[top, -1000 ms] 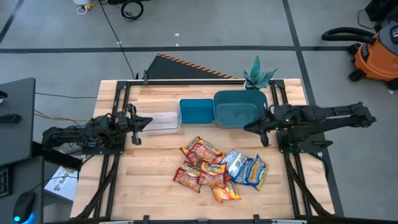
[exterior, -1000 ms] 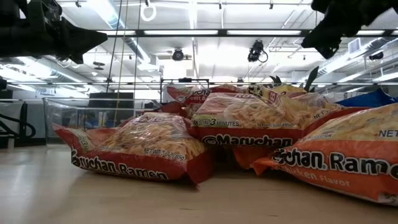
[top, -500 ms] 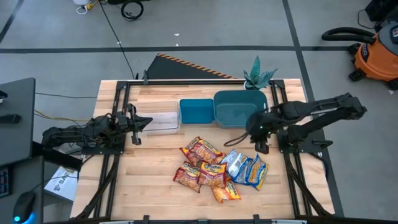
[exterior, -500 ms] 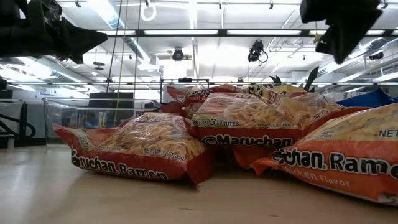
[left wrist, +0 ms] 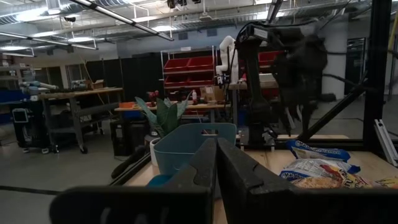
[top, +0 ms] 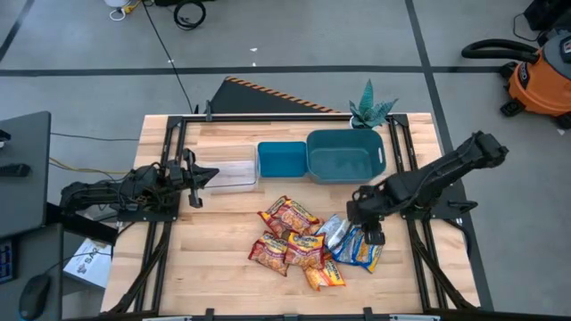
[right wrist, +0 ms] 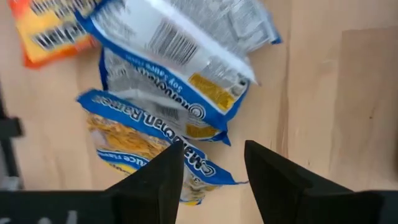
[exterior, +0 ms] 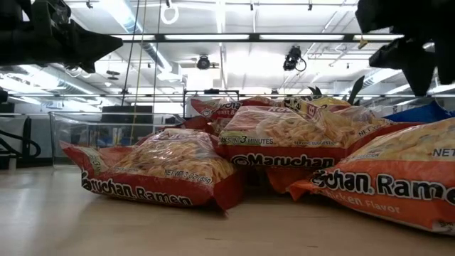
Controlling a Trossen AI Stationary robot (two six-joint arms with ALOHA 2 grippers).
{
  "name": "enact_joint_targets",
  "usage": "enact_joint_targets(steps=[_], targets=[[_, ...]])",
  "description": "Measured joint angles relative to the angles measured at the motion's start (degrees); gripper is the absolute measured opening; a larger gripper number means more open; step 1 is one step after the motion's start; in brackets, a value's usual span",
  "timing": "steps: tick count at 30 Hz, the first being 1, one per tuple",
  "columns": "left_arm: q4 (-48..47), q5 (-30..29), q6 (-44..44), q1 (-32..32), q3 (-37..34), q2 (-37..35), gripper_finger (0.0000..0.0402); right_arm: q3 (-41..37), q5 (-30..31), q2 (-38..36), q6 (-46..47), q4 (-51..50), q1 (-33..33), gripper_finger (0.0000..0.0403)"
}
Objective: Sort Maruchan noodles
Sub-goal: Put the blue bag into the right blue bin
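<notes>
End effector (top: 371,234) now above blue packets (top: 359,242)

Bright even overhead light, ceiling strip lights (exterior: 284,37) glaring in low view, soft shadows on worktop (top: 223,259), right wrist view motion-blurred

The Maruchan noodles (top: 312,241) lie heaped at the middle of the desk (top: 214,267), in front of three bins (top: 343,156) at its back, with the right hand (top: 370,227) above the heap's right end and the left hand (top: 198,176) at the desk's left edge.
</notes>
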Motion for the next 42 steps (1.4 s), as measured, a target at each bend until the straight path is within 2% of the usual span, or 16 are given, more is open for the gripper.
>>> enact_joint_targets(steps=[7, 14, 18, 24, 30, 33, 42], targets=[[0.0, 0.0, 0.0, 0.0, 0.0, 0.0, 0.0018, 0.0, -2.5, 6.9, -1.8, -0.8, 2.1, 0.0164], [0.0, 0.0, 0.0, 0.0, 0.0, 0.0, 0.0018, 0.0, -3.3, 10.6, -4.4, -6.8, 2.3, 0.0131], [0.0, 0.0, 0.0, 0.0, 0.0, 0.0, 0.0018, 0.0, -3.3, 10.3, -4.5, -8.3, 2.3, 0.0091], [0.0, 0.0, 0.0, 0.0, 0.0, 0.0, 0.0018, 0.0, -4.6, 9.1, -5.9, -8.8, 1.9, 0.0010], [0.0, 0.0, 0.0, 0.0, 0.0, 0.0, 0.0018, 2.2, -5.2, 7.2, -3.7, -13.7, 0.5, 0.0009], [0.0, 0.0, 0.0, 0.0, 0.0, 0.0, 0.0018, 5.2, -1.4, 5.8, -2.5, -18.1, 0.1, 0.0006], [0.0, 0.0, 0.0, 0.0, 0.0, 0.0, 0.0018, 14.2, 19.5, 0.5, 2.9, -23.3, -1.5, 0.0006]])
